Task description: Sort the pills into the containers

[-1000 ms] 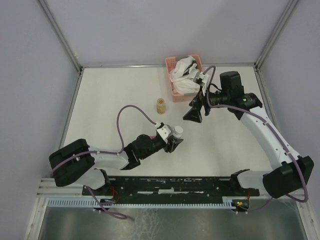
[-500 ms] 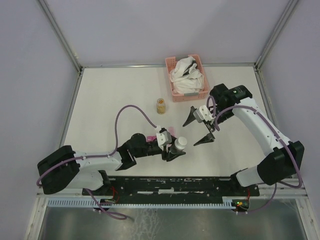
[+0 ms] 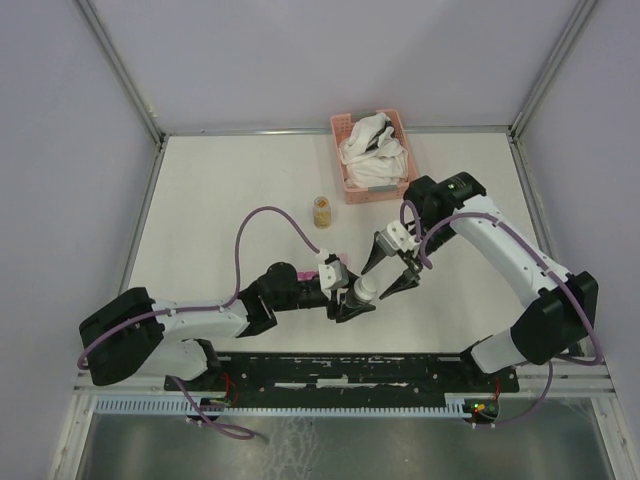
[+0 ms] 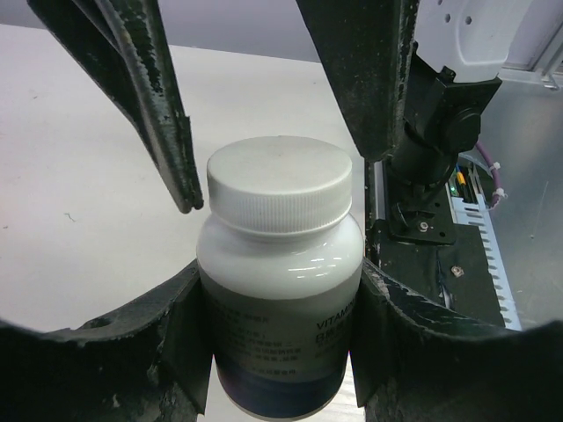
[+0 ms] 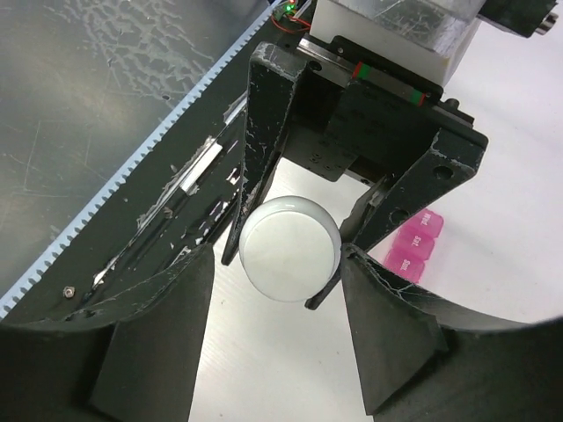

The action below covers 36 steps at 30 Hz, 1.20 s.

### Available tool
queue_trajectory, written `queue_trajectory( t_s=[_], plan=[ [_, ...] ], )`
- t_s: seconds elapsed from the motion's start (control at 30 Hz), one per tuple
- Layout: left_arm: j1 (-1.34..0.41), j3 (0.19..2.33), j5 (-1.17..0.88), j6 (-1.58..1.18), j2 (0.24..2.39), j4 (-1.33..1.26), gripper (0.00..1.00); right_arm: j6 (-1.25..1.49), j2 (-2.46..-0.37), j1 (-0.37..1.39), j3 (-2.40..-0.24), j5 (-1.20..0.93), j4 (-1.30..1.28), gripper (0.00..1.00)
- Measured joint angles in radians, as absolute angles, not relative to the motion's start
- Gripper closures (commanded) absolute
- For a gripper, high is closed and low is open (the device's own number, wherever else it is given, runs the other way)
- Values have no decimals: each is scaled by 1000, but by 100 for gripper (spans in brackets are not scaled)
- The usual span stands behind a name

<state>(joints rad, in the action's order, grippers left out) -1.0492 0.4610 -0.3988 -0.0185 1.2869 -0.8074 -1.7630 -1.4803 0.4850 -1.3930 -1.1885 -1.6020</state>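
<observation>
Vs 1 s ago: right gripper (image 3: 376,282) had swung from by the basket (image 3: 345,185) down to the bottle (image 4: 277,264). Its jaws were narrower and straddled the round, ribbed white cap w/o clamping. Left gripper (image 3: 350,303) clenched the bottle's smooth, glossy white body. The pill box (image 5: 413,246), a row of translucent pink plastic squares, lay just beside the bottle.
</observation>
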Motion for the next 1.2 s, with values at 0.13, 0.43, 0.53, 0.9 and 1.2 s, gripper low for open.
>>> queue_trajectory(
  t_s=[0.13,0.43,0.53,0.9,1.2],
  plan=[
    [-1049,461,-402,-19,1288,-808,97,-1711,-1480,498,-1393,-1180,-1593,40],
    [-1048,461,-402,-28,1288,-808,97,-1420,-1396,516,-1324,-1153,-1374,65],
    [-1048,461,-395,-40,1288,-810,97,-1274,-1356,518,-1295,-1136,-1280,72],
    [-1051,455,-121,-43,1324,-811,97,-598,-1272,543,-1147,-947,-773,75],
    [-1050,455,-66,-44,1364,-849,97,-461,-1276,561,-1131,-866,-696,47]
  ],
)
